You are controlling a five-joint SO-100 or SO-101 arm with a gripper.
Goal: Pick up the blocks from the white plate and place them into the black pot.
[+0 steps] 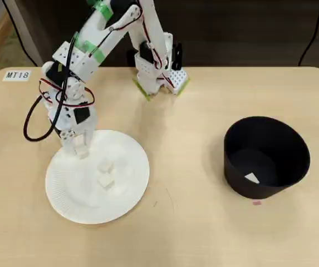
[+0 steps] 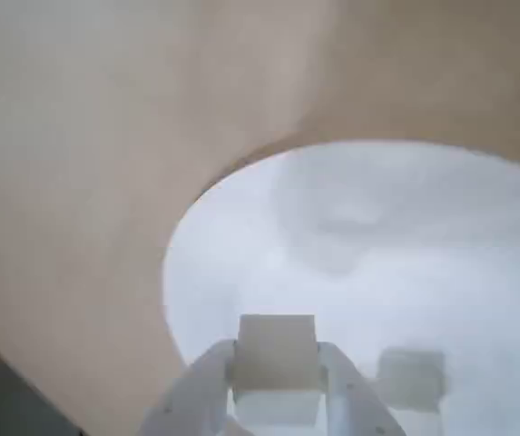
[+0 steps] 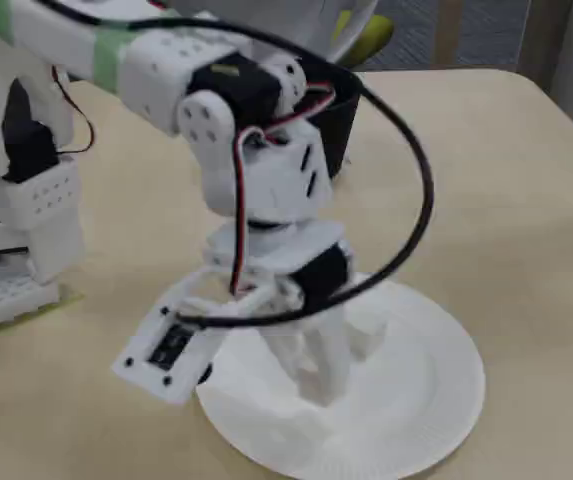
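Note:
The white plate (image 1: 64, 194) lies at the table's front left in the overhead view. My gripper (image 1: 81, 148) stands over its back left part, shut on one small white block (image 1: 82, 151). The wrist view shows that block (image 2: 276, 350) pinched between both white fingers (image 2: 196, 391), with the plate (image 2: 423, 254) below and another block (image 2: 411, 377) to its right. Two loose blocks (image 1: 104, 166) (image 1: 106, 181) lie near the plate's middle. The black pot (image 1: 270, 139) stands at the right with one block (image 1: 251, 178) inside. In the fixed view my gripper (image 3: 316, 385) points down over the plate (image 3: 436, 420), and the arm half hides the pot (image 3: 341, 120).
The arm's base (image 1: 160, 78) is clamped at the table's back edge. A black cable (image 1: 28, 125) loops out to the left of the wrist. A label reading MT18 (image 1: 18, 74) sits at the back left corner. Bare tabletop (image 1: 187, 167) lies between plate and pot.

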